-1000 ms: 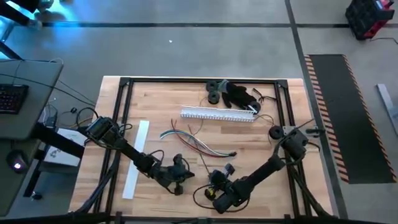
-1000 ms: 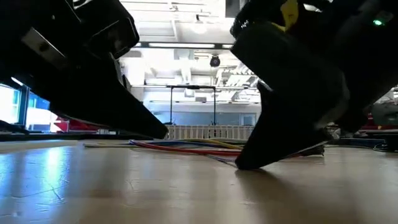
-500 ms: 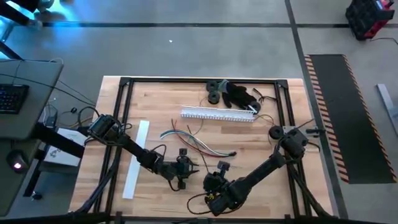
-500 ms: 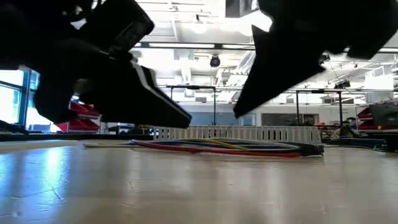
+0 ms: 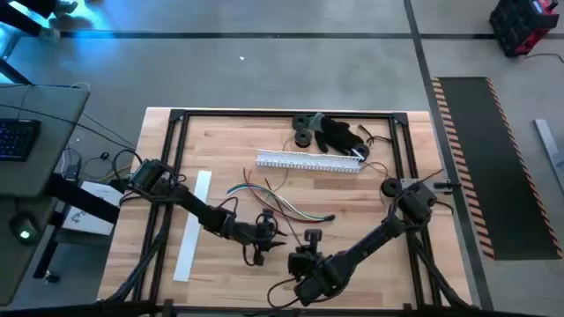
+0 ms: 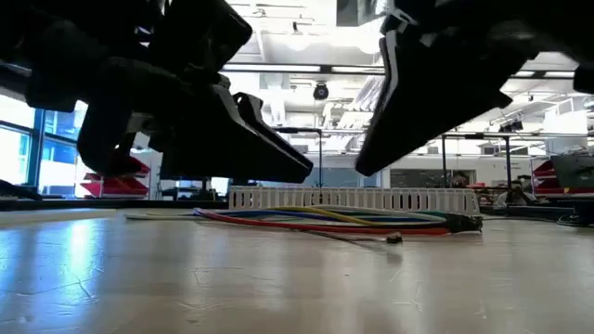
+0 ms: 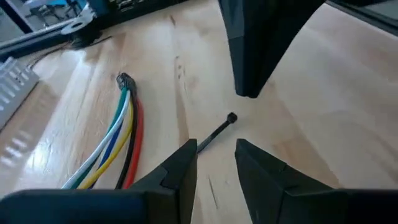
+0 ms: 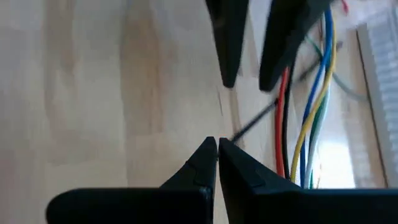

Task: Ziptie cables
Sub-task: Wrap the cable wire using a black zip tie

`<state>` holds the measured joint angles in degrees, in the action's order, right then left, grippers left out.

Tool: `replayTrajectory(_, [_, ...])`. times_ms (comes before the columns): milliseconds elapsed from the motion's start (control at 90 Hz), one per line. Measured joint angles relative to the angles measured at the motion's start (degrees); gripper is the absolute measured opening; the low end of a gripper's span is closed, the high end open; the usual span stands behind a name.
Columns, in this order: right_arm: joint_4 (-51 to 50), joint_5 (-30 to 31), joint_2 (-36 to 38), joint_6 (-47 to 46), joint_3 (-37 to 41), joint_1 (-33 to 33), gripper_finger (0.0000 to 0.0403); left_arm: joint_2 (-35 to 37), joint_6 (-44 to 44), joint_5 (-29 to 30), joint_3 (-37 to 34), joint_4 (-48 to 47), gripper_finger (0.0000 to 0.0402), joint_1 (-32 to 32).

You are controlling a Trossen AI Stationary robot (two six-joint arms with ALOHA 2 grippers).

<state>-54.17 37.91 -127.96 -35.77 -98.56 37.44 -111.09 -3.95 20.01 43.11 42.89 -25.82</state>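
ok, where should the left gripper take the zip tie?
By the thin tail, from above, fingers straddling the strip. The zip tie lies flat on the table, bulkier head nearest the open left gripper, its tail end farther off. The cables lie across the tail.

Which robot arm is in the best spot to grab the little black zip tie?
Left. The left claw is open with the zip tie right at its tips; the right claw is shut.

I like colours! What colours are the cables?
The cables are red, black, yellow, blue, green and white, clearest in the left wrist view.
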Motion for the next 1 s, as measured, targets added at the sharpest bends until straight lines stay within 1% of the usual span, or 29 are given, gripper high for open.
replayTrajectory(67, [-0.75,1.06,-0.09,0.80,0.07,0.39,0.0016,0.00,1.12,0.00,0.00,-0.16,0.0095,-0.21])
replayTrajectory(144, [0.18,0.51,-0.09,0.78,1.08,0.44,0.0041,-0.02,2.37,-0.02,0.00,-0.67,0.0095,-0.59])
replayTrajectory(244, [1.72,-2.29,-0.09,-3.23,4.09,-0.38,0.0090,-0.02,4.09,-0.09,0.02,-1.20,0.0095,-1.03])
replayTrajectory(367, [6.78,-0.69,-0.17,-10.02,9.37,-0.86,0.0151,-0.04,5.60,-0.13,0.02,-1.65,0.0095,-1.75])
replayTrajectory(433, [10.17,0.29,0.08,-12.21,11.34,-0.71,0.0174,-0.06,6.43,-0.11,0.00,-2.40,0.0095,-2.10])
replayTrajectory(500, [13.69,0.86,0.21,-14.00,12.77,-0.71,0.0180,-0.07,6.47,-0.13,0.00,-2.54,0.0095,-2.34])
replayTrajectory(567, [16.25,1.01,0.32,-15.97,14.11,-0.65,0.0171,-0.37,6.70,-0.07,0.02,-2.44,0.0095,-2.45])
replayTrajectory(644, [17.90,0.71,0.33,-17.46,14.95,-0.65,0.0141,-1.12,6.87,-0.05,0.00,-2.58,0.0095,-2.50])
replayTrajectory(833, [19.17,-1.48,0.24,-19.69,16.04,-0.66,0.0021,-5.77,6.87,0.04,0.25,2.25,0.0095,-2.48])
replayTrajectory(867, [19.23,-1.48,0.26,-19.70,15.96,-0.61,0.0012,-6.87,6.57,0.10,0.72,2.56,0.0095,-2.51])
replayTrajectory(922, [18.73,-1.56,0.46,-20.18,15.29,-0.56,0.0010,-8.46,4.73,0.36,1.72,3.50,0.0095,-2.71])
replayTrajectory(1000, [18.56,-2.10,0.98,-21.48,14.44,-0.45,0.0003,-10.78,1.05,2.56,3.79,4.45,0.0095,-3.34])
